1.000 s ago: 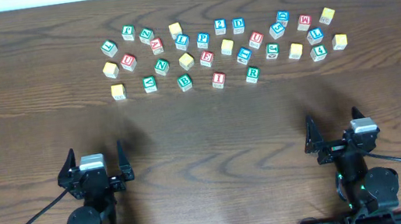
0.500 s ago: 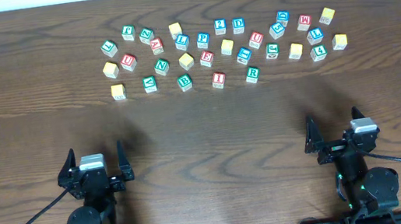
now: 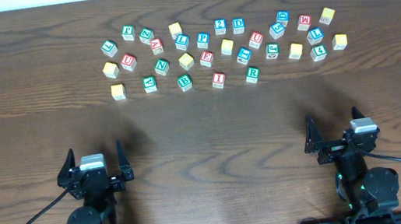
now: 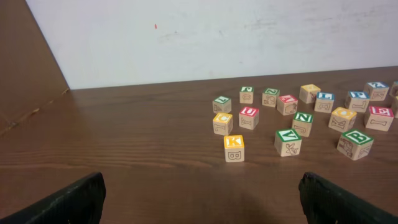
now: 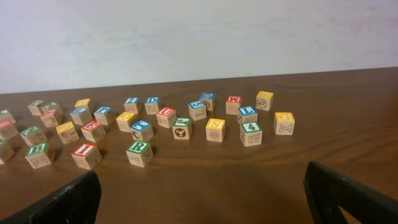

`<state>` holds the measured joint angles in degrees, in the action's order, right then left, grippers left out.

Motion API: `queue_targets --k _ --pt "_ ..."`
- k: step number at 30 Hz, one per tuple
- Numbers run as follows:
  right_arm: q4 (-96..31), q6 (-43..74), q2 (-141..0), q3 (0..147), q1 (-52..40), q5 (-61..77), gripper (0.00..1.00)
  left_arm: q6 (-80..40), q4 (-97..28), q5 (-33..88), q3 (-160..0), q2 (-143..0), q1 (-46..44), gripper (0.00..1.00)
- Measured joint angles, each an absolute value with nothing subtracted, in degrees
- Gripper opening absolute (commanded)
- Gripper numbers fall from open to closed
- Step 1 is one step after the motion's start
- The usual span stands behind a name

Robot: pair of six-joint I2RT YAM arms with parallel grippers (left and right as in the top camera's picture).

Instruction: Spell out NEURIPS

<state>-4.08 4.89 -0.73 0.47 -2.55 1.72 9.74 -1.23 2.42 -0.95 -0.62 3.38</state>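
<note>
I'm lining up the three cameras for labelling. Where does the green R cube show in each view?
Overhead: green R cube, right end of the nearest row of cubes.
Left wrist: not in the picture.
Right wrist: green R cube, lower left of centre, just right of the red I cube.
Shared landmark: green B cube, in that same front row, seen in all three views.

The left claw [image 3: 95, 152] is held well up near the front edge of the worktop [image 3: 211, 134], pointing forward, its two fingers [image 4: 68, 204] spreading wide with nothing between them. The right claw [image 3: 332, 119] is mirroring that pose on the other side, its fingers [image 5: 354, 200] likewise gaping and gripping nothing. The left arm [image 3: 86, 221] and right arm [image 3: 376, 185] are folding back compactly over their bases.
</note>
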Motion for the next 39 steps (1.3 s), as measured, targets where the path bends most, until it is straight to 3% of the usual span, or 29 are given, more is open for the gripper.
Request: queue_targets --k 30,39 --pt "-4.1 4.9 -0.7 0.5 -2.5 1.7 0.99 10.3 -1.5 2.4 -1.0 -0.6 3.4 0.98" --pt "-4.1 4.9 -0.7 0.5 -2.5 1.7 0.99 5.8 -1.5 2.4 -1.0 -0.8 3.4 0.98"
